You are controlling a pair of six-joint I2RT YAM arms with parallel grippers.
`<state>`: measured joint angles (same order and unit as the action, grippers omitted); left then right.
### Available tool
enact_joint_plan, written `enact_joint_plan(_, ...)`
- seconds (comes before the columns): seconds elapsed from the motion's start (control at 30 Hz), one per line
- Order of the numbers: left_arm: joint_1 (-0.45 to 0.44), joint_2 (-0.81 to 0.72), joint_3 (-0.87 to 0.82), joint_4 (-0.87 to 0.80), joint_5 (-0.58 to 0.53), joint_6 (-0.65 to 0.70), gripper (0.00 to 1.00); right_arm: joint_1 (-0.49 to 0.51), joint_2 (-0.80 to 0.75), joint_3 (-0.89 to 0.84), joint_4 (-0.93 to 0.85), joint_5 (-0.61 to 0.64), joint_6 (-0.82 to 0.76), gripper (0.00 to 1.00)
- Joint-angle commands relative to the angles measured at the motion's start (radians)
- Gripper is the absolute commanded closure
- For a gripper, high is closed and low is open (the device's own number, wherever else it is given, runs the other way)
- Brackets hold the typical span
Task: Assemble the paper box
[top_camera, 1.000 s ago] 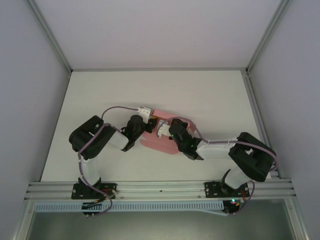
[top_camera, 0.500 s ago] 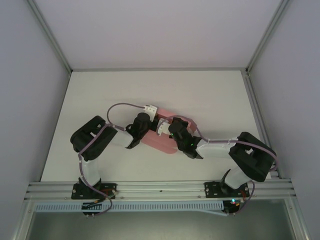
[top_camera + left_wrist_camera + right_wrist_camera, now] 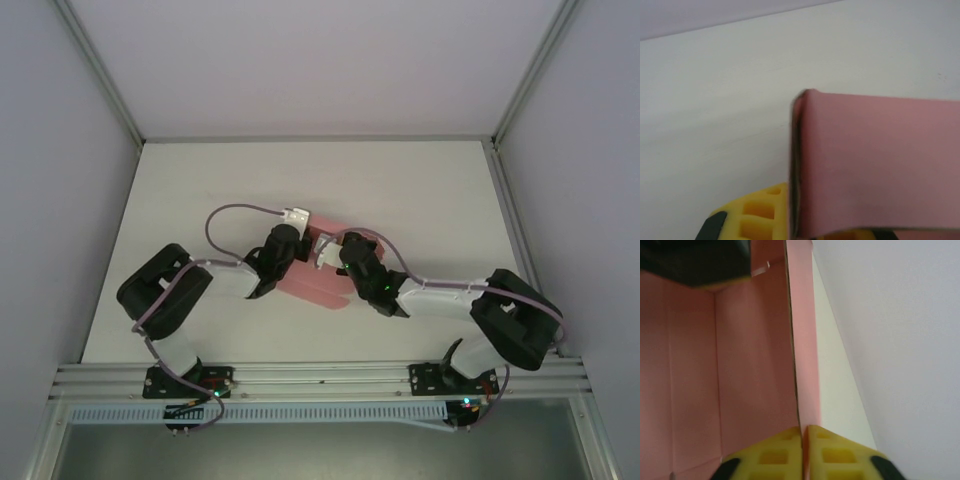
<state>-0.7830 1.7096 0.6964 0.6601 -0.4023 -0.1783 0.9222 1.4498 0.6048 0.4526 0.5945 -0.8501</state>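
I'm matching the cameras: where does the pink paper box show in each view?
Top external: paper box at the middle of the table.
Left wrist: paper box, lower right.
Right wrist: paper box, left half.
Shared landmark: the white table under it.

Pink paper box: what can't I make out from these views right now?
- Top external: the arm wrists cover the pink folded-card paper box; flaps and tabs hidden.
- Left wrist: the box panel hides the left gripper's far finger; grip unclear.
- Right wrist: frame edges cut off the box around the right gripper; overall shape unknown.
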Motion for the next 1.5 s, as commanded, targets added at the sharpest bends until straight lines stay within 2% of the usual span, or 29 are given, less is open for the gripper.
enact_joint_plan(0.0, 0.025, -0.106, -0.005, -0.013, -0.117, -0.03, 1.0, -0.02, -0.055, 0.03, -0.129, 0.009, 0.074, 0.4)
enact_joint_plan(0.03, 0.011, -0.128, 0.001, -0.044, -0.107, -0.042, 1.0, -0.02, -0.078, 0.055, -0.133, -0.009, 0.097, 0.33)
enact_joint_plan(0.07, 0.002, -0.144, 0.011, -0.082, -0.125, -0.068, 1.0, -0.018, -0.104, 0.073, -0.139, -0.023, 0.117, 0.21)
enact_joint_plan(0.1, 0.0, -0.159, 0.019, -0.118, -0.127, -0.09, 1.0, -0.02, -0.135, 0.083, -0.15, -0.038, 0.138, 0.03)
enact_joint_plan(0.13, 0.002, -0.173, 0.027, -0.159, -0.128, -0.112, 1.0, -0.019, -0.18, 0.084, -0.163, -0.066, 0.158, 0.0)
enact_joint_plan(0.23, -0.001, -0.216, 0.025, -0.239, -0.131, -0.159, 1.0, -0.022, -0.34, 0.05, -0.161, -0.144, 0.239, 0.0)
enact_joint_plan(0.37, 0.001, -0.28, 0.001, -0.283, -0.136, -0.181, 1.0, -0.074, -0.559, 0.013, -0.199, -0.276, 0.4, 0.0)
enact_joint_plan(0.5, 0.0, -0.324, -0.004, -0.324, -0.134, -0.195, 1.0, -0.15, -0.657, 0.022, -0.195, -0.277, 0.58, 0.0)
enact_joint_plan(0.57, 0.0, -0.347, -0.013, -0.322, -0.125, -0.201, 1.0, -0.196, -0.644, 0.067, -0.246, -0.283, 0.669, 0.0)
enact_joint_plan(0.67, 0.0, -0.367, -0.018, -0.329, -0.109, -0.21, 1.0, -0.212, -0.57, 0.156, -0.336, -0.316, 0.751, 0.0)
enact_joint_plan(0.8, -0.001, -0.382, -0.018, -0.348, -0.103, -0.234, 1.0, -0.216, -0.462, 0.233, -0.423, -0.33, 0.805, 0.0)
enact_joint_plan(0.97, -0.001, -0.405, -0.031, -0.341, -0.078, -0.242, 1.0, -0.26, -0.346, 0.268, -0.493, -0.311, 0.873, 0.0)
enact_joint_plan(1.07, -0.001, -0.416, -0.032, -0.34, -0.067, -0.249, 1.0, -0.29, -0.3, 0.271, -0.506, -0.344, 0.889, 0.0)
enact_joint_plan(1.23, -0.001, -0.42, -0.031, -0.331, -0.042, -0.252, 1.0, -0.292, -0.267, 0.24, -0.411, -0.537, 0.855, 0.0)
enact_joint_plan(1.47, -0.001, -0.393, -0.02, -0.305, 0.011, -0.272, 1.0, -0.293, -0.236, 0.179, -0.172, -0.723, 0.903, 0.0)
